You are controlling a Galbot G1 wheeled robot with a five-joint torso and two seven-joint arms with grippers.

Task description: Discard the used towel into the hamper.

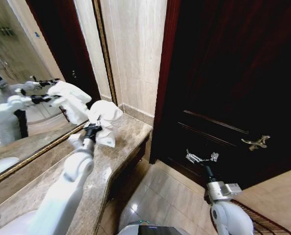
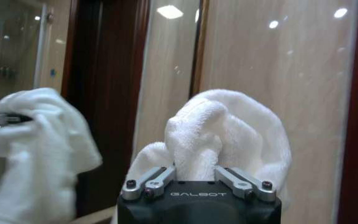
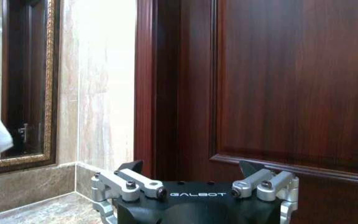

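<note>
The used towel point(image 1: 105, 120) is a white bunched cloth held high above the far end of the marble counter point(image 1: 131, 134), beside the mirror. My left gripper point(image 1: 93, 129) is shut on its upper part; in the left wrist view the towel point(image 2: 229, 135) bulges up out of the gripper point(image 2: 195, 173) and hides the fingertips. My right gripper point(image 1: 200, 157) hangs open and holds nothing, in front of the dark door, well to the right of the counter; in its wrist view the right gripper point(image 3: 191, 169) has its jaws spread. A ribbed reddish-brown curve at the lower right is the hamper point(image 1: 263, 223), only partly in view.
A gold-framed mirror point(image 1: 18, 73) lines the wall left of the counter and reflects the arm and towel. A dark wooden door point(image 1: 233, 73) with a brass handle point(image 1: 255, 142) stands ahead. Tiled floor point(image 1: 160, 196) lies open between counter and door.
</note>
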